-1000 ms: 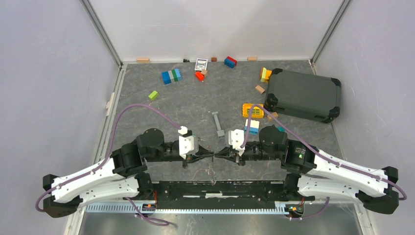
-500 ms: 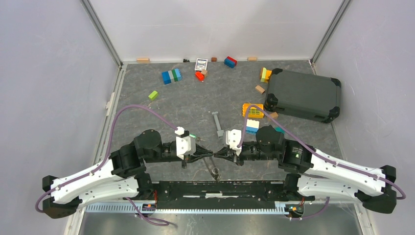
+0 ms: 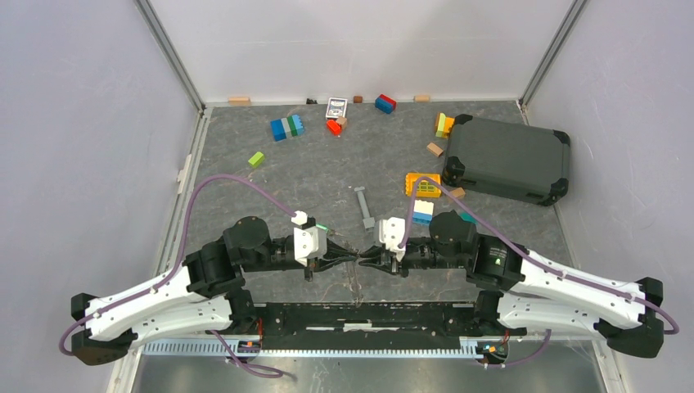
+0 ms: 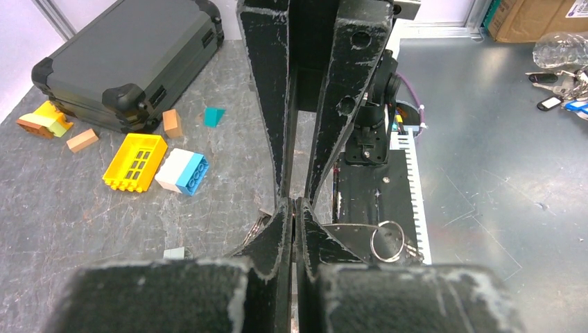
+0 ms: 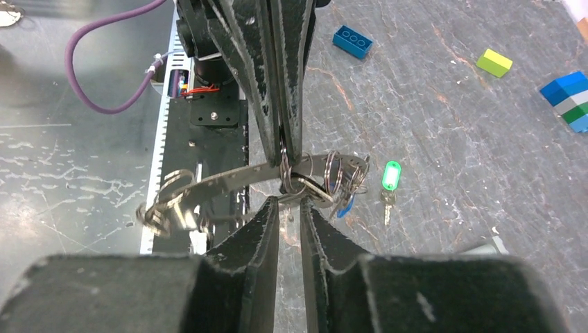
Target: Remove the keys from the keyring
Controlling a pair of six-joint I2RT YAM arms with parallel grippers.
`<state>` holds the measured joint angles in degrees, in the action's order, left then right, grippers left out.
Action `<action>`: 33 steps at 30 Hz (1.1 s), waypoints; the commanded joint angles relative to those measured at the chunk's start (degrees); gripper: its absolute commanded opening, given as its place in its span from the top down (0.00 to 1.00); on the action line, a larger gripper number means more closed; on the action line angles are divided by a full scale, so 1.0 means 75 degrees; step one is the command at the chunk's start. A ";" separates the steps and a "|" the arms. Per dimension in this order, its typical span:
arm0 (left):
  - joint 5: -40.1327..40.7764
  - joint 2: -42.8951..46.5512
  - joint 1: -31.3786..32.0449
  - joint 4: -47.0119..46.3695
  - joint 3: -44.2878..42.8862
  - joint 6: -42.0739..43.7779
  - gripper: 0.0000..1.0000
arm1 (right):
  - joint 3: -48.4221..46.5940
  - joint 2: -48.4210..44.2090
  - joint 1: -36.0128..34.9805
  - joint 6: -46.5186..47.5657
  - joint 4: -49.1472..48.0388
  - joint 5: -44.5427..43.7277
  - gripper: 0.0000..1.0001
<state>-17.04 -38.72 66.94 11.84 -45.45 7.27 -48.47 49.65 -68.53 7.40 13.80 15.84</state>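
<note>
One green key [image 5: 390, 177] lies loose on the table [image 5: 444, 139]. Other keys lie in a bunch on the metal surface in front. The keyring [image 5: 308, 186] hangs up between your arms. Your left gripper [image 5: 283, 156] pinches it tight. Your right gripper [image 5: 290, 208] is opening and grips nothing.

Nothing can be read in any of the views. At the upper middle of the top view, near the back wall, lies a small card [image 3: 336, 107] with dark print on white, too small to make out. At the upper right corner of the left wrist view stands a cardboard box [image 4: 520, 17] with a white label, cut off by the frame edge and its print blurred.
</note>
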 commanded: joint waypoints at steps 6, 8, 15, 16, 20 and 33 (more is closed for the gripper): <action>-0.0115 0.0067 0.0005 -0.0605 0.0013 -0.0213 0.98 | 0.0228 -0.0587 -0.0015 0.0092 -0.0481 -0.0052 0.74; -0.0132 0.0046 0.0005 -0.0617 0.0004 -0.0224 0.98 | 0.0228 -0.0578 -0.0015 0.0092 -0.0532 -0.0057 0.74; -0.0166 0.0050 0.0007 -0.0627 0.0013 -0.0251 0.98 | 0.0251 -0.0517 -0.0021 0.0080 -0.0725 -0.0060 0.76; -0.0166 0.0050 0.0006 -0.0640 0.0013 -0.0261 0.98 | 0.0251 -0.0504 -0.0009 0.0086 -0.0738 -0.0056 0.76; -0.0178 0.0045 0.0005 -0.0664 0.0025 -0.0277 0.98 | 0.0257 -0.0469 -0.0015 0.0068 -0.0797 -0.0054 0.76; -0.0159 0.0079 0.0012 -0.0711 0.0066 -0.0266 0.98 | 0.0258 -0.0268 -0.0015 0.0068 -0.0803 0.0048 0.86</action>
<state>-17.06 -38.72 66.94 11.35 -44.69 6.85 -46.65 47.68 -68.53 7.77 9.91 16.05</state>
